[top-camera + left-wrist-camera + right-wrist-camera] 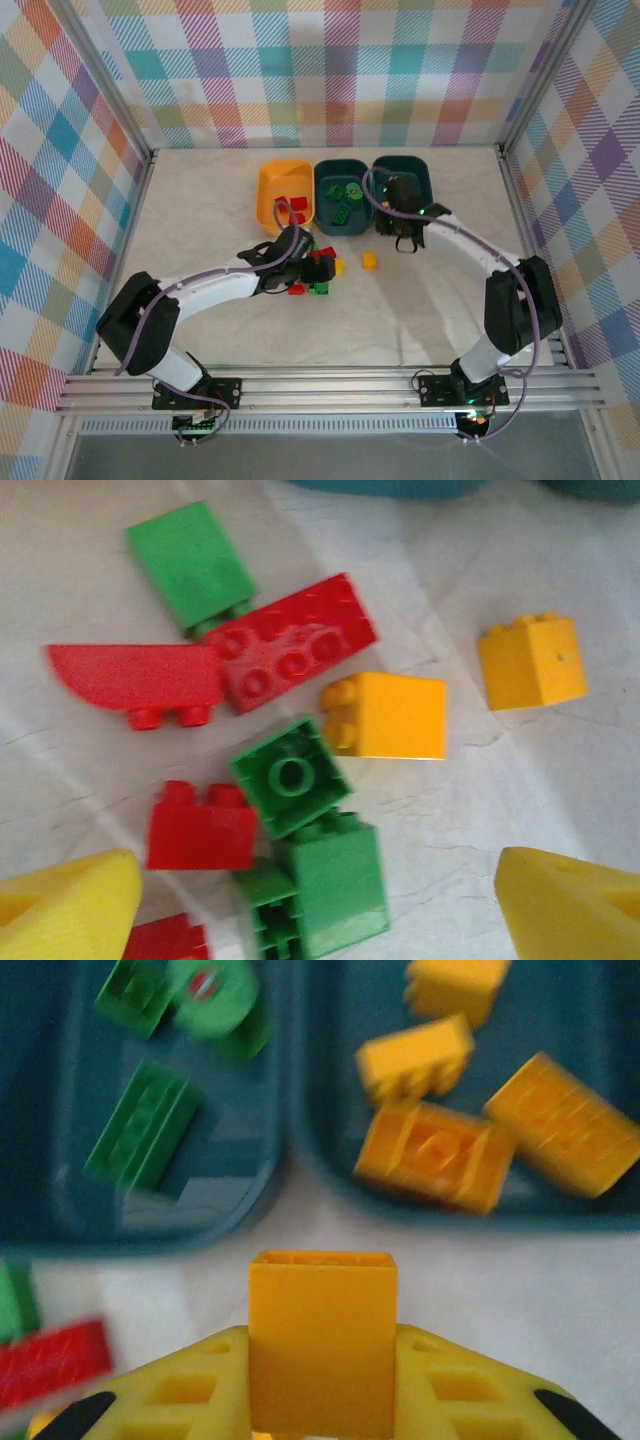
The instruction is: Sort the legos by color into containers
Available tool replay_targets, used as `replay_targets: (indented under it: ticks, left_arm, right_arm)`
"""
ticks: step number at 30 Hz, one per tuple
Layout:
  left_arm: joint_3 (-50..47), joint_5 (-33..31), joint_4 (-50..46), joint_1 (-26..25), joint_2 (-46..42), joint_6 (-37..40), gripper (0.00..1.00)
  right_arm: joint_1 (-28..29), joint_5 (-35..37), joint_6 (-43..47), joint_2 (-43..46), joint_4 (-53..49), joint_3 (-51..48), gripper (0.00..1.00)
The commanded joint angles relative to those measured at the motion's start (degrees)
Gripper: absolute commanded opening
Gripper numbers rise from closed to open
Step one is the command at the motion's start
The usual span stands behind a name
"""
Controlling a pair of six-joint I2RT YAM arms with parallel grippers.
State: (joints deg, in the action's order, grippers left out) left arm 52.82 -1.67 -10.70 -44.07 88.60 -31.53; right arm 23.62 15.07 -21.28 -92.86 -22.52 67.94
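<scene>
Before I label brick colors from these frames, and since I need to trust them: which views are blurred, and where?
Right wrist view: the yellow brick between the jaws is sharp, while the teal tubs and the bricks inside them are smeared. Left wrist view: the loose bricks are slightly soft, colors still plain. Top external view: crisp and evenly lit.

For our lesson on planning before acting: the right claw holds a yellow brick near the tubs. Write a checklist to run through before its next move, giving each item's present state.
1. Right claw shut on the yellow brick: ok.
2. Brick above the right teal tub: not ok, it hangs short of the near rim.
3. That tub holds only yellow bricks: ok, as far as visible.
4. Neighbouring middle teal tub holds green bricks, so it is not the target: ok.
5. Left claw open over the loose pile, apart from the right claw: ok.
</scene>
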Motion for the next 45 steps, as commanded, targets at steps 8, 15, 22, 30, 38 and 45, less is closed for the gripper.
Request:
replay_targets:
  ticks: [8,15,22,30,38,45]
  left_arm:
    - [10.14,-3.85,-9.57,-5.91,6.21,4.81,0.83]
    - [18.11,-1.68,-9.86,-7.35,13.17,5.01,0.87]
    - [31.39,-1.1,-11.87,-8.44,25.45,0.02,0.88]
    - [44.45,1.56,-16.1,-8.7,37.86,-1.94,0.82]
    - [49.8,0.41,-18.0,-8.84,41.88,-1.4,0.44]
    - [54.69,1.23,-18.69,-8.84,42.54,1.79,0.19]
  right_arm:
    - [-10.61,-2.67,2.96,-18.11,-6.46,20.98,0.54]
    - [-9.63,-2.21,0.0,-4.85,-1.44,11.17,0.65]
    - [-8.02,0.3,-8.27,15.58,9.0,-14.39,0.7]
    - [-8.06,3.82,-10.63,29.3,10.25,-26.21,0.76]
    - [-8.1,4.18,-12.08,33.56,11.78,-29.17,0.73]
    - [-8.31,5.93,-13.17,36.12,12.42,-31.07,0.73]
